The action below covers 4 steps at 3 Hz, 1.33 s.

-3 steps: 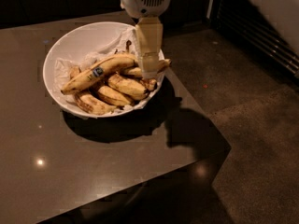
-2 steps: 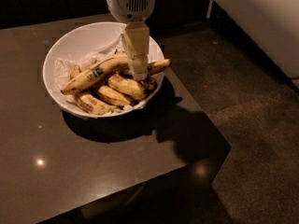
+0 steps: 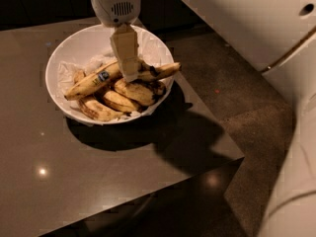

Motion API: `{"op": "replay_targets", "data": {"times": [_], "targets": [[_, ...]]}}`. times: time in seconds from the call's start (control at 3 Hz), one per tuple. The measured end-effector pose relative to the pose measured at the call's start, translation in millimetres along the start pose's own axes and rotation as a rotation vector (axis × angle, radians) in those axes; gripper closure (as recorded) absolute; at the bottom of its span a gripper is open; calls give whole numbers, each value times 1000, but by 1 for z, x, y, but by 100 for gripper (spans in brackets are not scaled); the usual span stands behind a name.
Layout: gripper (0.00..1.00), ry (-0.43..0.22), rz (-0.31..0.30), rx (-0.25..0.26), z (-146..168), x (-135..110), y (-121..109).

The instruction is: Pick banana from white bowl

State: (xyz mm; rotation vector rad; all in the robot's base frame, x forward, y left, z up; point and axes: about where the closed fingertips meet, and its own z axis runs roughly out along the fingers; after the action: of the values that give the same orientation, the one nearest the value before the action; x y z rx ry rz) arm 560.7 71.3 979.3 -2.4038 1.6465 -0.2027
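Several bananas lie in the white bowl, upper left; the gripper is low over the banana, whose blue sticker is unreadable; whether the jaws pinch it, I cannot tell.

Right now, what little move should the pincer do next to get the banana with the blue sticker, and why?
Probably sink straight down a touch. The pincer hangs over the white bowl, right above the banana, beside its blue sticker, so it looks lined up. Whether it touches cannot be told. Sideways moves might bump the browner bananas.
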Motion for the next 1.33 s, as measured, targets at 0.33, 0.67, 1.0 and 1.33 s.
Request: {"op": "replay_targets", "data": {"times": [0.33, 0.67, 1.0, 1.33], "targets": [[29, -4, -24, -11, 8, -8, -9], [35, -9, -32, -33, 19, -12, -14], [32, -15, -34, -55, 28, -13, -15], [32, -19, -29, -86, 42, -12, -18]]}}
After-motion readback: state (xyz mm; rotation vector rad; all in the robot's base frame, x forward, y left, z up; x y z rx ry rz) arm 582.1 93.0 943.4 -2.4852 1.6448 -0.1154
